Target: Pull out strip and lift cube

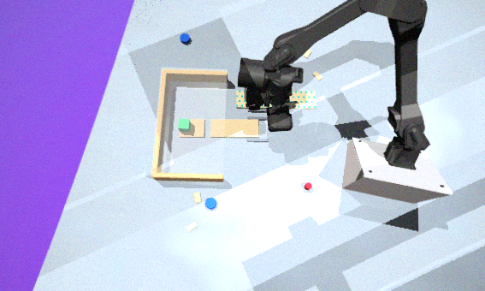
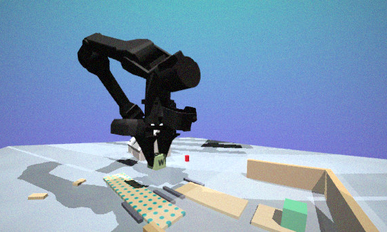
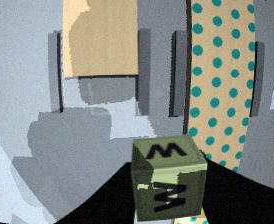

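My gripper point(image 2: 157, 156) point(image 3: 164, 166) is shut on the labelled cube point(image 2: 159, 161) point(image 3: 166, 175), an olive-green block marked W, and holds it clear of the table. In the top view the gripper body point(image 1: 266, 100) hides the cube. The teal-dotted strip point(image 1: 304, 99) point(image 2: 147, 202) point(image 3: 221, 63) lies in one piece below and beside the cube, drawn out of the wooden frame. The tan strip lies in two pieces: a long one point(image 1: 233, 127) point(image 2: 213, 199) point(image 3: 101, 23) and a short one point(image 1: 198, 129) point(image 2: 264, 214) that carries a plain green cube point(image 1: 184, 124) point(image 2: 294, 215).
A U-shaped wooden frame point(image 1: 159, 124) point(image 2: 284, 174) surrounds the strips' far ends. Dark guide rails point(image 2: 173, 192) flank the strips. A red peg point(image 1: 308, 186) point(image 2: 187, 157), two blue discs point(image 1: 185, 38) point(image 1: 210, 203) and small tan blocks point(image 1: 317, 75) point(image 2: 37, 196) lie around. The arm base point(image 1: 394, 175) stands right.
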Robot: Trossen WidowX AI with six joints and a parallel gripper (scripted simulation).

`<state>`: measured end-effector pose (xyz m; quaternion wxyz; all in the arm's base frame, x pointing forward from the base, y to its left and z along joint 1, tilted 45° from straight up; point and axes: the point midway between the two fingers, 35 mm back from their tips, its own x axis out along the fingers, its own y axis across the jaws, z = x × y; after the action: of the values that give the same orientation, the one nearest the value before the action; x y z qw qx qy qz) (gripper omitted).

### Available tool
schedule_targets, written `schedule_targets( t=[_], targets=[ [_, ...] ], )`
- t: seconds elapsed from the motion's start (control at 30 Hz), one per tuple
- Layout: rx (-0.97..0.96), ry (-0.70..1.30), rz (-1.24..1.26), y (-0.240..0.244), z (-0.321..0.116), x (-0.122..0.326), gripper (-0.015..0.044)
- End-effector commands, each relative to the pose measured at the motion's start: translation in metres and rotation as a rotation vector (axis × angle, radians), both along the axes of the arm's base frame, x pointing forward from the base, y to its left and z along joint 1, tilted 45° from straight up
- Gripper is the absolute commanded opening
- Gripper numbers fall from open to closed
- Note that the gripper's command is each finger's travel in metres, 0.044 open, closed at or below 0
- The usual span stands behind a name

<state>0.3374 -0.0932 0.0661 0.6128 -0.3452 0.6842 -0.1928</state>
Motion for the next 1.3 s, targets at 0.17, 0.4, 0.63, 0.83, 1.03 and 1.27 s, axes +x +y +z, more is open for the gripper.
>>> schedule_targets(
  t=[0.17, 0.4, 0.63, 0.83, 1.03, 1.27],
  targets=[
    [-0.001, -0.001, -0.001, 0.007, -0.008, -0.033, 0.0],
    [0.0, -0.001, -0.001, 0.01, -0.013, -0.05, 0.0],
    [0.001, 0.0, -0.001, 0.033, 0.009, -0.049, 0.0],
    [0.001, 0.0, -0.001, 0.036, 0.012, -0.049, 0.0],
    [0.001, 0.0, -0.001, 0.036, 0.012, -0.049, 0.0],
    [0.001, 0.0, -0.001, 0.036, 0.012, -0.049, 0.0]
  ],
)
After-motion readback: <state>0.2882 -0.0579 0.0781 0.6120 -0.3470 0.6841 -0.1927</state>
